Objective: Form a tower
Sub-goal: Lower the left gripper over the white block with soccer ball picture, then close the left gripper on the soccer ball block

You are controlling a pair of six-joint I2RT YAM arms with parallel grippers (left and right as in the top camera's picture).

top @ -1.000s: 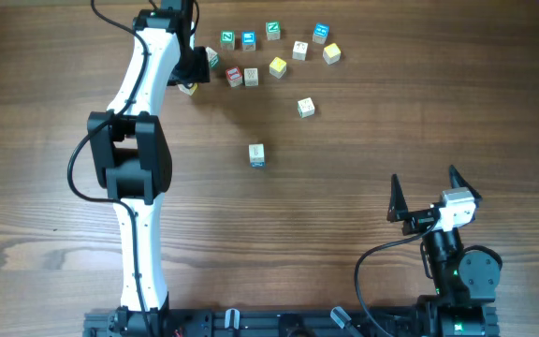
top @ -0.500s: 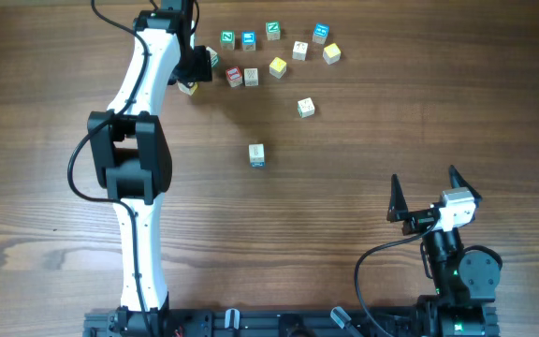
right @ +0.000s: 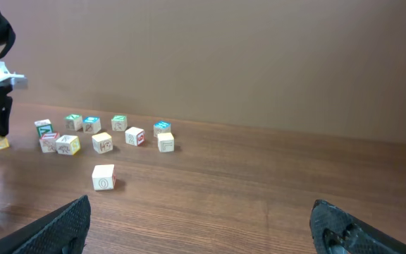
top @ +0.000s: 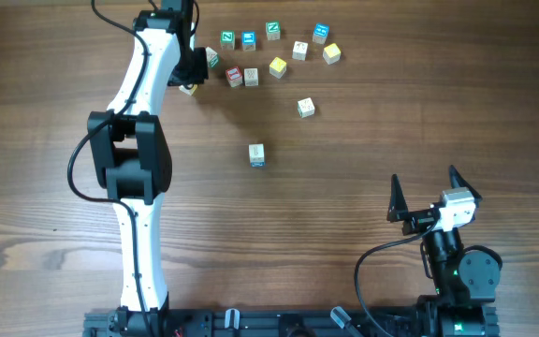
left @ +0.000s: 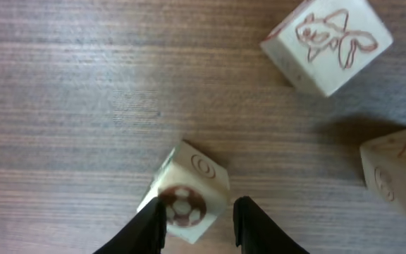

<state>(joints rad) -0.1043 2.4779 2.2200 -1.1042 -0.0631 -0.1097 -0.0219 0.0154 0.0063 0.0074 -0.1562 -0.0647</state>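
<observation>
Left tool (left: 199,209) straddles ball-marked cube (left: 189,189), tips in view, grip unclear; right tool (top: 424,178) spread.

The left arm (top: 138,140) has long white tubes and fat black joints; a thin black cable (top: 72,173) loops beside it; the left end effector (left: 197,212) has two smooth black fingers; the right arm (top: 461,271) is black with a small white box (top: 457,199); the right end effector (top: 426,187) has pointy black fingers.
</observation>
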